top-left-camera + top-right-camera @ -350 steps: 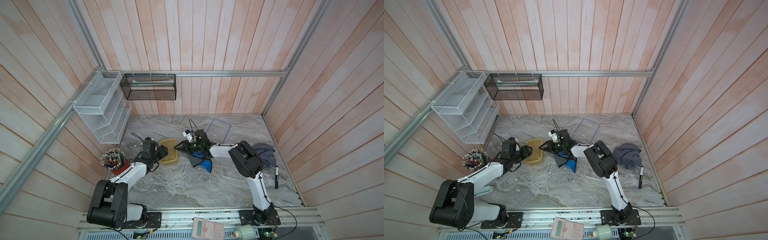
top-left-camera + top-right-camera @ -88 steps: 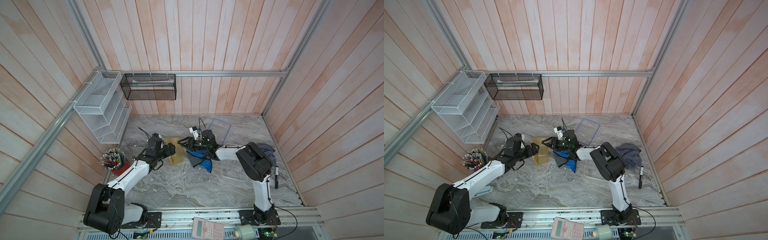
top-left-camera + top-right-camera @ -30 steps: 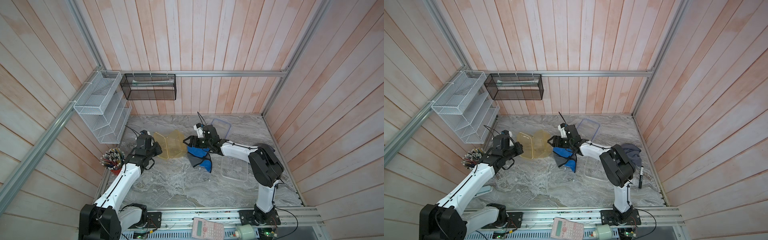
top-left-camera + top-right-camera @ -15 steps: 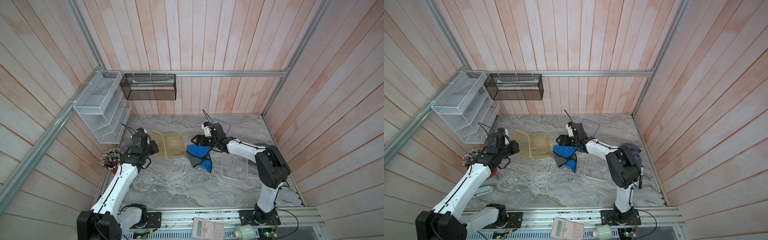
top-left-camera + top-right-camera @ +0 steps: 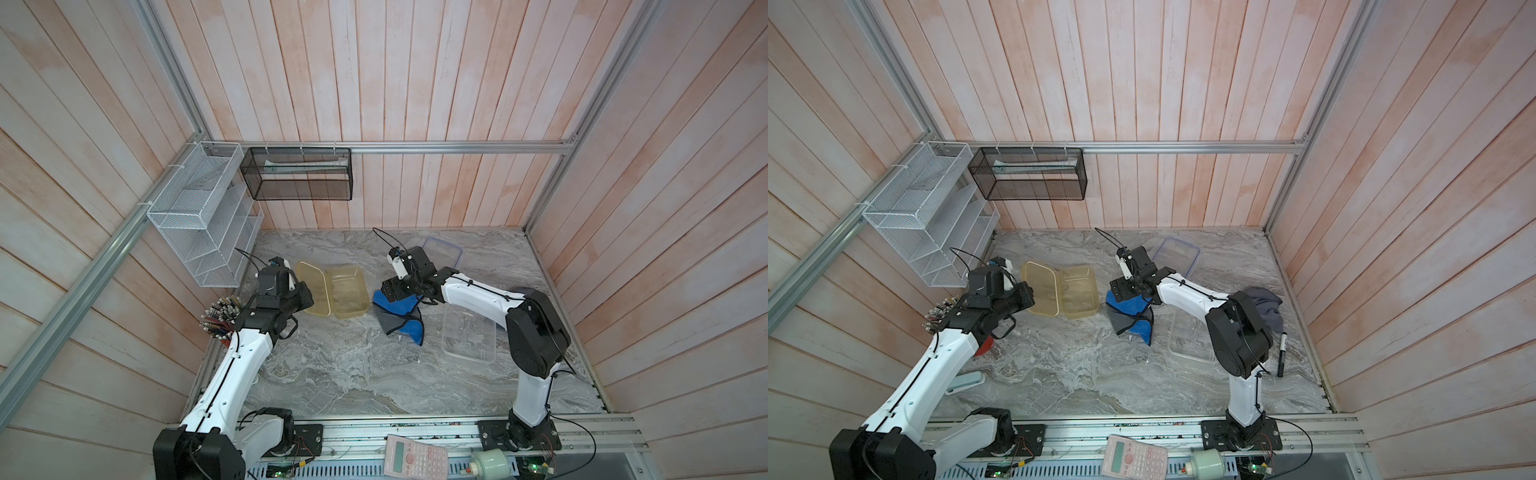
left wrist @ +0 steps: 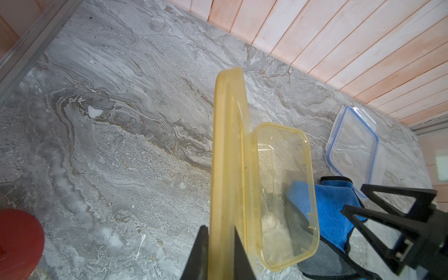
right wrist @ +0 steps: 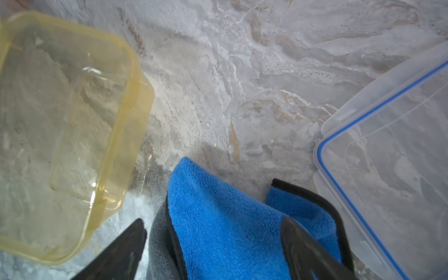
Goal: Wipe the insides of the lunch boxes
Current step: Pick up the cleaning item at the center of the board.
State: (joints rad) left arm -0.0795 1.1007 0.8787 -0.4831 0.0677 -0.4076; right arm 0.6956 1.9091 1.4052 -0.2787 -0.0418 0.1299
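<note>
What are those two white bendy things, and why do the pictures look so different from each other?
Those are two robot arms, a left arm and a right arm, fixed to a metal frame at the front edge of a marble table. Each ends in a pincer for grabbing. Two pictures look down from a camera high above. The two close-ups come from little cameras on the arms' wrists. On the table lie an open yellow lunch box, a bigger clear lunch box, a blue-rimmed lid and a blue cloth. The left pincer is shut on the yellow lid. The right pincer is open right at the cloth, gripping nothing.
</note>
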